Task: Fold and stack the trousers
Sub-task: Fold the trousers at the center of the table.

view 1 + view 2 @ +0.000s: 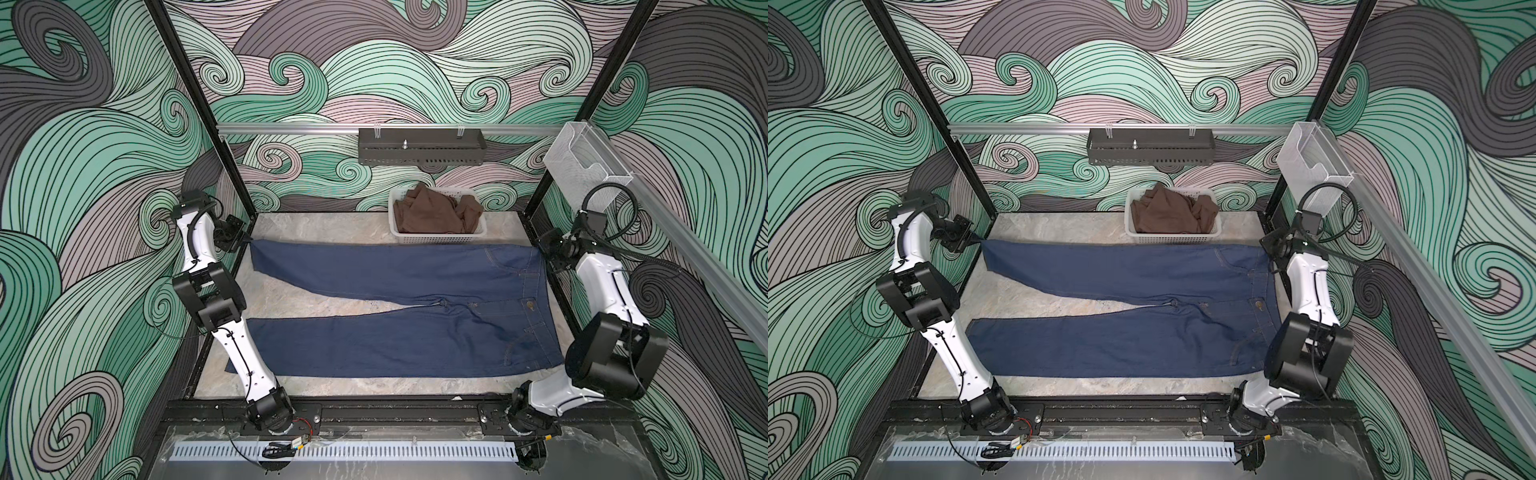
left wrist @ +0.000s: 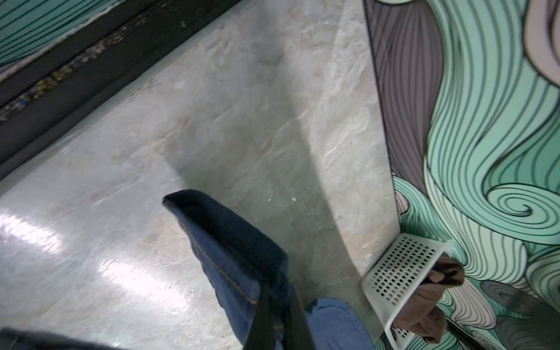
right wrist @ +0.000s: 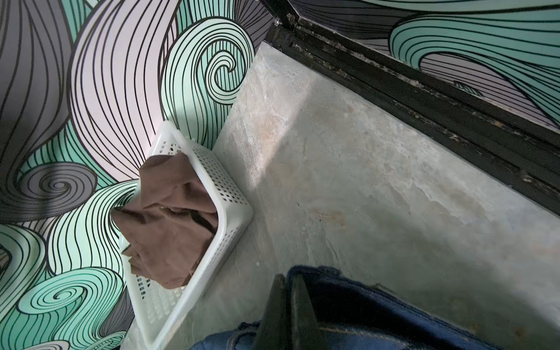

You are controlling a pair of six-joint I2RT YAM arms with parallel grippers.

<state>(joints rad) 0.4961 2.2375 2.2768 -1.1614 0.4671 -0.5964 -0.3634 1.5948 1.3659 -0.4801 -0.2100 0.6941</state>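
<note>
The trousers (image 1: 395, 316) (image 1: 1121, 332), dark blue denim with tan stitching, lie spread flat on the marble table (image 1: 332, 382), legs pointing left and waistband to the right. My left gripper (image 1: 248, 240) (image 1: 978, 240) is at the far left, shut on the hem corner of the far leg. The left wrist view shows that hem (image 2: 230, 242) pinched between the gripper (image 2: 280, 291) fingers. At the far right my right gripper (image 1: 540, 249) (image 1: 1268, 249) is shut on the far waistband corner. In the right wrist view the denim (image 3: 363, 309) sits between the closed gripper (image 3: 288, 277) fingers.
A white perforated basket (image 1: 440, 239) (image 1: 1173, 239) (image 2: 400, 281) (image 3: 230, 194) holding a crumpled brown garment (image 1: 432, 210) stands at the back wall, just behind the trousers. Above it hangs a grey metal shelf (image 1: 419, 147). A clear plastic holder (image 1: 586, 158) sits at the right rail.
</note>
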